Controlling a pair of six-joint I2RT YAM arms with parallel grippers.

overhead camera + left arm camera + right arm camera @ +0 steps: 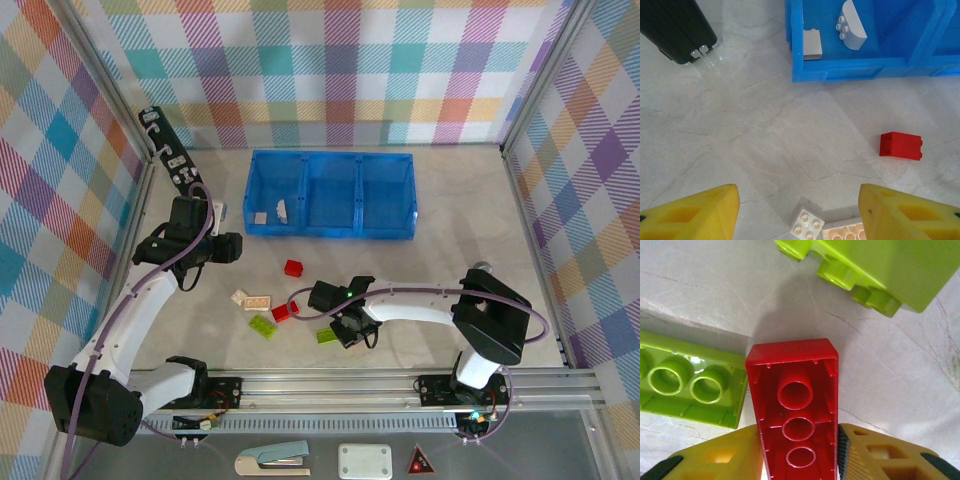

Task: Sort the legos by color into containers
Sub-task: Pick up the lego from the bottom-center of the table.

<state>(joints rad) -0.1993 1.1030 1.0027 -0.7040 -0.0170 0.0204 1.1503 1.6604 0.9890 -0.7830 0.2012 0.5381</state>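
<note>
This is a robot test cell in a lab, not a home or a shop. Checked cloth walls point(340, 70) hang on a metal frame point(540, 85) that boxes in a pale, marble-look desk point(450, 260). A left arm point(130, 310) and a right arm point(420, 305) are bolted to a slotted aluminium rail point(330, 385) at the near edge, with purple cable point(105, 340) running along them. A blue tray point(330, 232) and toy bricks point(293, 268) lie on the desk.

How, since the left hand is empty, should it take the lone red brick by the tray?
Probably from straight above, pinching its two long flat sides. The red brick lies tipped, studs sideways, with bare table all round.
</note>
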